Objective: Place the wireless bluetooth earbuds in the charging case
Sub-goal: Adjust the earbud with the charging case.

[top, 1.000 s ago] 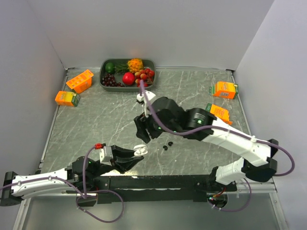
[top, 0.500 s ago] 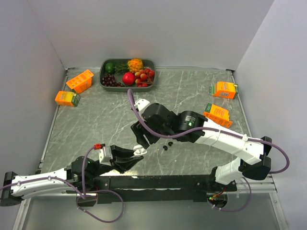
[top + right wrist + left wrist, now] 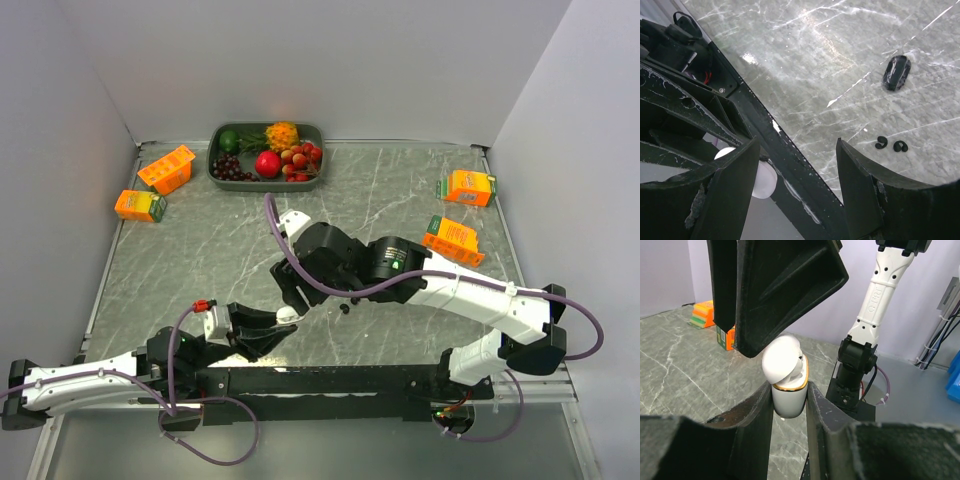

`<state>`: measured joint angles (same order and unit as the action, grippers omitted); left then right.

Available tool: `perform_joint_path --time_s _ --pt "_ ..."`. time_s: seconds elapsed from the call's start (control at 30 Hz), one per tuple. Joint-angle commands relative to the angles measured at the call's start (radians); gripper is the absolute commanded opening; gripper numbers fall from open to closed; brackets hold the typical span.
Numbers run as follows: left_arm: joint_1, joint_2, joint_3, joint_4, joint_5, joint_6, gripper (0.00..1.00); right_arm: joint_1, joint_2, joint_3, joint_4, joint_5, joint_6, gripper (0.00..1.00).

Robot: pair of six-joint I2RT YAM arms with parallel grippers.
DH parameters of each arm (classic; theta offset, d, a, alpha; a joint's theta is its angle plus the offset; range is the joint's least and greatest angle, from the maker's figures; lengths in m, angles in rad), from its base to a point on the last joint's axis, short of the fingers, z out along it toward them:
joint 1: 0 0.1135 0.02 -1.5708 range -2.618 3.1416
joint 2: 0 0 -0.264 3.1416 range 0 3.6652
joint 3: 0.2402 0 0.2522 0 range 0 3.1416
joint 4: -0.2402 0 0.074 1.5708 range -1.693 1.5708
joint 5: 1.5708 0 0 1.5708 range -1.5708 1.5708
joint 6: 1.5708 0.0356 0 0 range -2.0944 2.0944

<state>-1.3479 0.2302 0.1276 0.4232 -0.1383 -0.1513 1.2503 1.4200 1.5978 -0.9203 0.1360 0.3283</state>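
Left wrist: my left gripper clamps the lid-open charging case. Right wrist: my right gripper spread, earbuds on worktop.

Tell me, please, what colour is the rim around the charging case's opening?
Gold, on the otherwise white charging case; the left wrist view shows it best.

The charging case is a small white capsule with a gold band round its rim. It stands upright, pinched between the fingers of the left end effector. Its rounded lid is hinged open and tipped to one side. A glossy black oval object lies on the counter, ahead of the spread fingers of the right end effector. Two smaller curled black pieces lie side by side, just beside one of its fingertips.
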Motion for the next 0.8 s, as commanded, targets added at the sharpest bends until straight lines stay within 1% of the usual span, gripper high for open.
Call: perform_joint_path --time_s 0.0,0.37,0.77 --pt "0.003 -0.023 0.024 0.054 -0.064 -0.001 0.01 0.029 -0.052 -0.007 -0.041 0.014 0.009 0.7" --pt "0.001 -0.025 0.017 0.074 -0.07 -0.01 0.01 0.055 -0.069 0.028 -0.067 0.079 0.008 0.71" --pt "0.003 -0.025 0.033 0.077 -0.089 0.009 0.01 0.077 -0.058 -0.024 -0.071 0.06 0.014 0.68"
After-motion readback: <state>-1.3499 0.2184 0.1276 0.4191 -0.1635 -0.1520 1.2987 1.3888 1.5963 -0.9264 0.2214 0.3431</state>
